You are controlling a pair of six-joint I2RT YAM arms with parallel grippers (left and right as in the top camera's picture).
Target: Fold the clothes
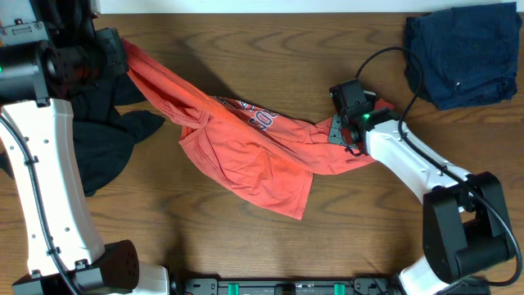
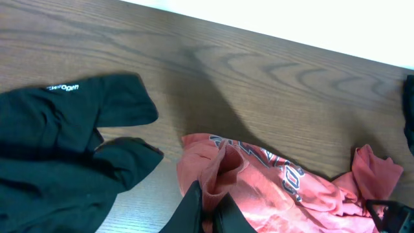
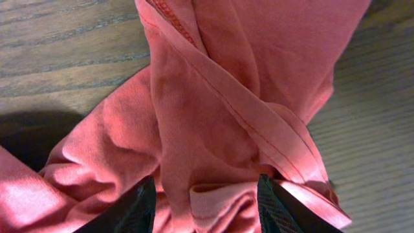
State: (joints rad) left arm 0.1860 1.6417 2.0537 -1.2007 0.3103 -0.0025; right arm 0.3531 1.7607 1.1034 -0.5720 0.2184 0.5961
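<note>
The coral-red T-shirt lies stretched in a crumpled band across the table, its navy-and-white lettering facing up. My left gripper is at the far left, shut on one end of the shirt, and that end rises off the table. In the left wrist view the black fingers pinch a fold of the shirt. My right gripper sits over the shirt's other end. Its fingers stand apart with loosely bunched shirt cloth between them. A black garment lies crumpled at the left under my left arm.
A dark navy garment lies folded at the back right corner. The right arm's cable loops over the table near it. The black garment spreads toward the table's left edge.
</note>
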